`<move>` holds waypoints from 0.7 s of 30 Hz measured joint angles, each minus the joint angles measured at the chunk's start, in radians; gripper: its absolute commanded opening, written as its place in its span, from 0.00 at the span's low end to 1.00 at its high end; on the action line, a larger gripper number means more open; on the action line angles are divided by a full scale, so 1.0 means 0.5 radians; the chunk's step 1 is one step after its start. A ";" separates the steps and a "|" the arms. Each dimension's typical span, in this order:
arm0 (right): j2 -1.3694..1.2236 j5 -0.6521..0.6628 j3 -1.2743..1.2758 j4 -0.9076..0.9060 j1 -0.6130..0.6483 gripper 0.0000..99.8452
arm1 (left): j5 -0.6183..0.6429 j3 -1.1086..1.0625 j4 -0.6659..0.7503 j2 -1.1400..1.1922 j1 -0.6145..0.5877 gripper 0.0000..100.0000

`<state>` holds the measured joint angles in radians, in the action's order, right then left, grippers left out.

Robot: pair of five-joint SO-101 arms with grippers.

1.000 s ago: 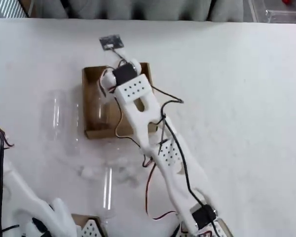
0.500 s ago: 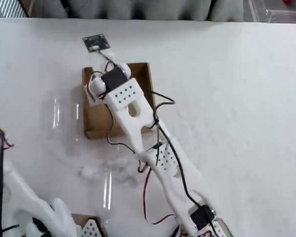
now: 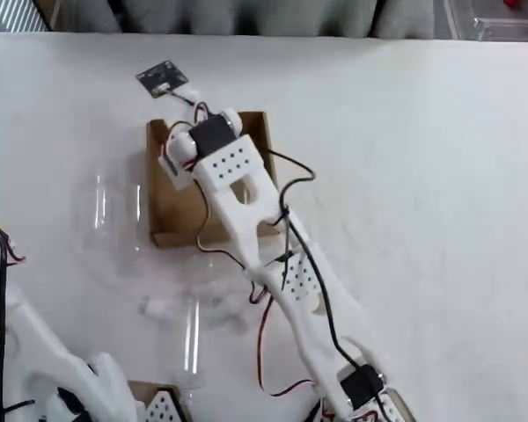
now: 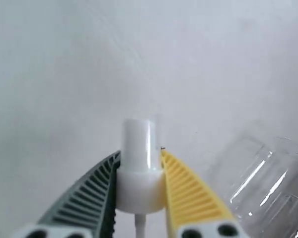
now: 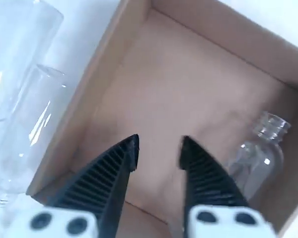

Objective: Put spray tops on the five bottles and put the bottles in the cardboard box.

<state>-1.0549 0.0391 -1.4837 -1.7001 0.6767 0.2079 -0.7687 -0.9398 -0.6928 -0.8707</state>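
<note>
A spray top is clamped in the left fingers for fitting; right fingers are parted, empty, over the 10 o'clock box.

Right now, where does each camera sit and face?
High view: above the table, looking down; right arm over the cardboard box.
Left wrist view: on that wrist, facing the table; left gripper holds a spray top.
Right wrist view: on that wrist, looking into the box; right gripper open.
High and right wrist share the box.
</note>
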 measured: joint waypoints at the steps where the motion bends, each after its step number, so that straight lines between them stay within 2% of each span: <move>1: 0.025 0.006 0.009 -0.003 0.000 0.04 | 0.003 0.000 0.000 0.000 0.012 0.02; 5: 0.230 0.009 0.267 -0.003 -0.037 0.02 | 0.000 -0.003 0.000 0.000 0.068 0.02; 14: 1.003 0.018 1.326 0.025 -0.046 0.02 | 0.000 -0.003 0.000 0.000 0.071 0.02; 21: 1.062 0.021 1.811 0.473 -0.071 0.02 | 0.000 -0.003 0.000 0.000 0.071 0.02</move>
<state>-0.5240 0.0499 -0.5785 -1.4638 0.6414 0.2079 -0.7702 -0.9398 -0.6928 -0.8355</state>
